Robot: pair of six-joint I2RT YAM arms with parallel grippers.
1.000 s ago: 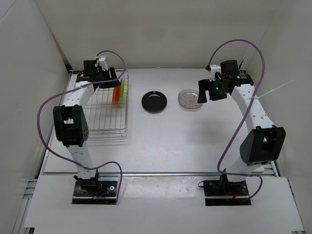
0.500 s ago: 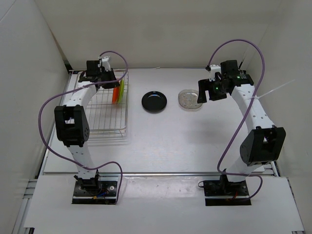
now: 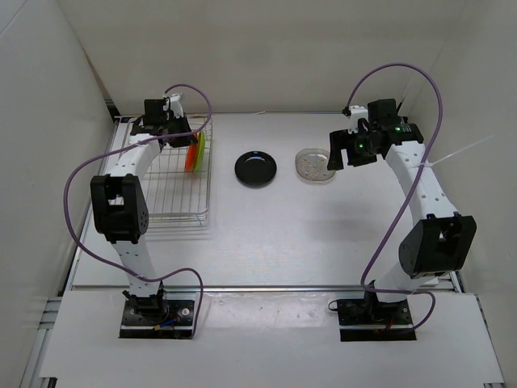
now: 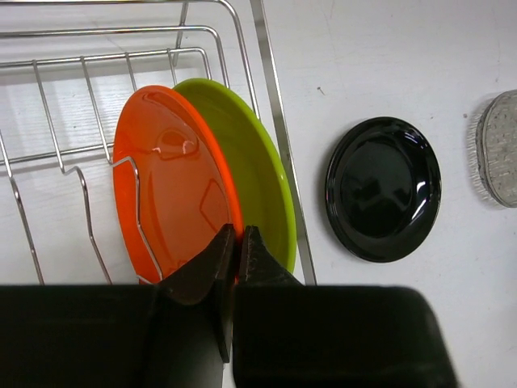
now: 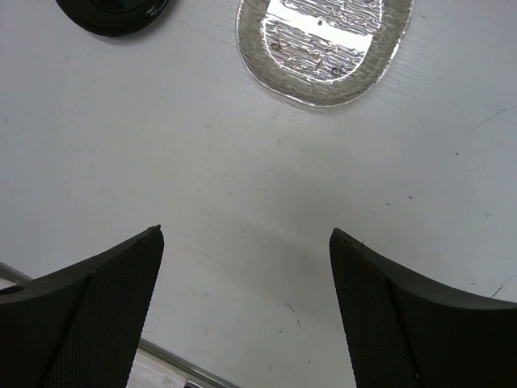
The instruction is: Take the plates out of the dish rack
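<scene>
The silver wire dish rack (image 3: 174, 190) stands at the left. An orange plate (image 4: 170, 186) and a lime green plate (image 4: 258, 178) stand on edge in its far right corner. My left gripper (image 4: 239, 242) is shut on the orange plate's rim, one finger on each face. A black plate (image 3: 255, 168) and a clear plate (image 3: 314, 164) lie flat on the table right of the rack. My right gripper (image 5: 246, 238) hovers open with nothing in it, just right of the clear plate (image 5: 323, 48). From above I see the orange plate (image 3: 191, 156) and the left gripper (image 3: 186, 137).
The rack's right wire wall (image 4: 279, 145) runs close beside the green plate. White walls close in the table at the back and on both sides. A metal rail (image 5: 170, 360) runs along the table's front edge.
My left gripper has closed from open onto the orange plate's rim. The right arm has hardly moved.
</scene>
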